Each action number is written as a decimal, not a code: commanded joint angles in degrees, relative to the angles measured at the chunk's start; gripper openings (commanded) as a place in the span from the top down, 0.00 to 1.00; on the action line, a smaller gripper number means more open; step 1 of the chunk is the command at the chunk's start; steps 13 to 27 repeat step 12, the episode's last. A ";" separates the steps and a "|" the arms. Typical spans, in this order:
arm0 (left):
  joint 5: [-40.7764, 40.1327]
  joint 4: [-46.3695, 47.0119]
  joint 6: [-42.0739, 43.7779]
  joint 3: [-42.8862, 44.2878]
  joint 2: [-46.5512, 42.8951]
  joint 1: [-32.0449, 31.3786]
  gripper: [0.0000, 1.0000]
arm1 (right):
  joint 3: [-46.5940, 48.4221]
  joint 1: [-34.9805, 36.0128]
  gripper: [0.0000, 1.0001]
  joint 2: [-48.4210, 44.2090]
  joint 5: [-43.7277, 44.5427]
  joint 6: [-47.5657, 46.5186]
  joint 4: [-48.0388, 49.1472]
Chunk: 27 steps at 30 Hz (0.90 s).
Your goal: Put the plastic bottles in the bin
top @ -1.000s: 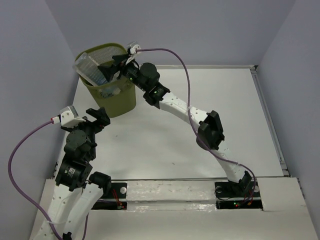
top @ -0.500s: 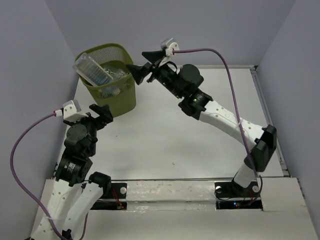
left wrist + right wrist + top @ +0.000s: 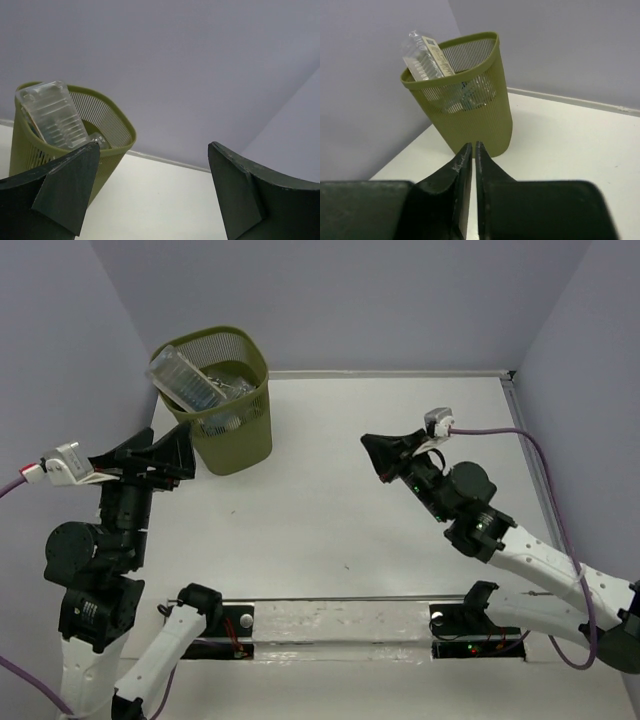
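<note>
The olive-green mesh bin stands at the table's far left corner. A large squarish clear plastic bottle leans out over its left rim, and smaller clear bottles lie inside it. My left gripper is open and empty, raised just left of the bin's base. In the left wrist view the bin and the large bottle show past my left gripper. My right gripper is shut on nothing over mid-table, pointing at the bin. The right wrist view shows the bin, the bottle and my right gripper.
The white table is walled in by lilac panels at the back and sides. A raised strip runs along its right edge. Purple cables trail from both wrists.
My right arm has pulled back from the bin's rim to mid-table on the right, and its jaws have shut empty. My left arm has drawn back to the left and risen.
</note>
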 commanded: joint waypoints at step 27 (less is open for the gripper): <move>8.36 0.98 0.93 -12.75 -4.35 0.17 0.01 | -12.92 0.15 0.00 -26.41 18.23 1.37 -10.73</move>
